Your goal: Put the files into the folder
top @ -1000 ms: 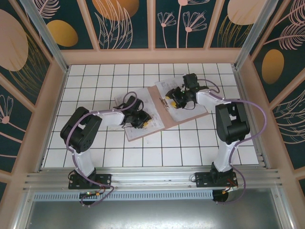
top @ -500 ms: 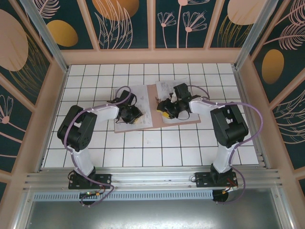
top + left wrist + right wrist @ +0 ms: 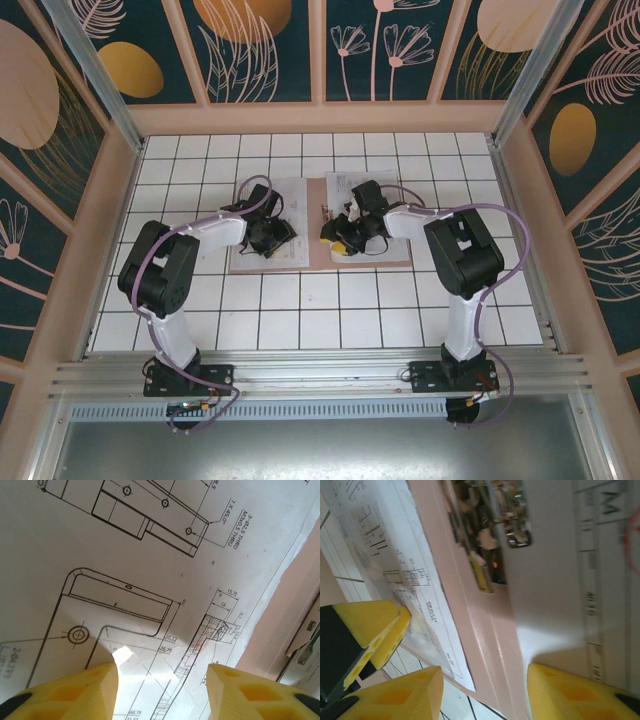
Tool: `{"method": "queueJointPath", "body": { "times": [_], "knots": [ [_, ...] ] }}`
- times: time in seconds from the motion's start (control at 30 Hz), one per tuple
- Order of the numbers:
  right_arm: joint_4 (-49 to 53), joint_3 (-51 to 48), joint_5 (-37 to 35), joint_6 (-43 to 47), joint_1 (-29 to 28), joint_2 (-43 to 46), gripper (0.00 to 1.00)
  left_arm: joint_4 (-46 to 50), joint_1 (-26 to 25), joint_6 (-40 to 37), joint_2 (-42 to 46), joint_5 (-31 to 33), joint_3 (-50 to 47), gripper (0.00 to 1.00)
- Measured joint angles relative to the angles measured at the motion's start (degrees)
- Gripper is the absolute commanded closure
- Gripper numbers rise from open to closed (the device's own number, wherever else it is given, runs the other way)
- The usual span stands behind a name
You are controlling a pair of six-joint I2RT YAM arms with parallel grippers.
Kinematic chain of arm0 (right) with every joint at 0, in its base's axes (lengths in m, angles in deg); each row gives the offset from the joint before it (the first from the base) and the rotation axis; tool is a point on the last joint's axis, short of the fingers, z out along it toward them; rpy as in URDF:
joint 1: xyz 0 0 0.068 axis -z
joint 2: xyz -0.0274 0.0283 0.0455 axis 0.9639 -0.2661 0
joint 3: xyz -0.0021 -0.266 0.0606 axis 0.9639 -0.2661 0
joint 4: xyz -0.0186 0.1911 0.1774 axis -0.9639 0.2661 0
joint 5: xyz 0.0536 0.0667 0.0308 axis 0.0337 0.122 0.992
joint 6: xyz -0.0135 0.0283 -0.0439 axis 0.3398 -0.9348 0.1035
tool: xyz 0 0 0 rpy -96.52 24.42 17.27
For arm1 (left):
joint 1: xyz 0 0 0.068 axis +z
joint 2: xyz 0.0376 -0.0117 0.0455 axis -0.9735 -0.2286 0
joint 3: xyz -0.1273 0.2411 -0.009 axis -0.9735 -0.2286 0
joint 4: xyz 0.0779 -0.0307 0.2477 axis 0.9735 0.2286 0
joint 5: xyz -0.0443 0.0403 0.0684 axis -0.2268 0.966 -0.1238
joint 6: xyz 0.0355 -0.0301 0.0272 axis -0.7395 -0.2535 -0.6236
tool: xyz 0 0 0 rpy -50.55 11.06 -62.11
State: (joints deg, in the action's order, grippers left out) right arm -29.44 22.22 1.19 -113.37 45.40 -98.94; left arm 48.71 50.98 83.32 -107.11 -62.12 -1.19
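Observation:
The pinkish-brown folder (image 3: 390, 256) lies unfolded flat at the table's middle, squared to the tile grid. A white printed sheet (image 3: 292, 196) covers its left half and another (image 3: 345, 186) lies on its right half. My left gripper (image 3: 273, 238) is open, low over the left sheet's line drawings (image 3: 125, 595), with nothing between its fingers (image 3: 100, 690). My right gripper (image 3: 342, 238) is open too, and it straddles the folder's spine (image 3: 485, 645) near the front edge. A metal clip (image 3: 512, 522) sits on the spine. The teal-blue sheet is out of view.
White tiled table (image 3: 330, 320) inside pink-framed walls (image 3: 320, 118). In the right wrist view a yellow and black finger (image 3: 367, 630) shows close on the left, over the left sheet's edge. Open tiles lie in front of and behind the folder.
The folder has swung from a tilted pose to square with the tiles and has shifted left and back. Both grippers moved with it, the right one leftward along the spine.

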Motion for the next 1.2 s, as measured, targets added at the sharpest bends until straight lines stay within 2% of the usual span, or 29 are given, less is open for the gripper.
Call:
{"method": "queueJointPath", "body": {
  "times": [0.17, 0.33, 0.57, 0.77, 1.2],
  "knots": [
    [-0.2, 0.7, 0.0, -0.1, -1.3, -0.1, 0.51, 2.3, 0.3, -0.3, 2.8, 0.1, 0.0, 0.41],
    [-0.4, 0.7, 0.0, -0.1, -1.4, -0.3, 0.51, 4.3, 3.2, -1.9, 5.4, 0.7, -0.2, 0.38],
    [0.2, 1.1, -0.1, 0.1, -1.4, -1.9, 0.52, 7.8, 11.2, -6.5, 8.8, 1.4, -2.1, 0.29],
    [2.1, 1.9, -0.8, 1.7, -1.5, -2.3, 0.53, 9.5, 17.5, -12.2, 9.0, 2.6, -3.1, 0.25],
    [3.5, 2.6, -1.4, 3.0, -1.6, -2.6, 0.53, 8.6, 18.3, -21.0, 4.2, 0.6, -3.1, 0.24]
  ]
}}
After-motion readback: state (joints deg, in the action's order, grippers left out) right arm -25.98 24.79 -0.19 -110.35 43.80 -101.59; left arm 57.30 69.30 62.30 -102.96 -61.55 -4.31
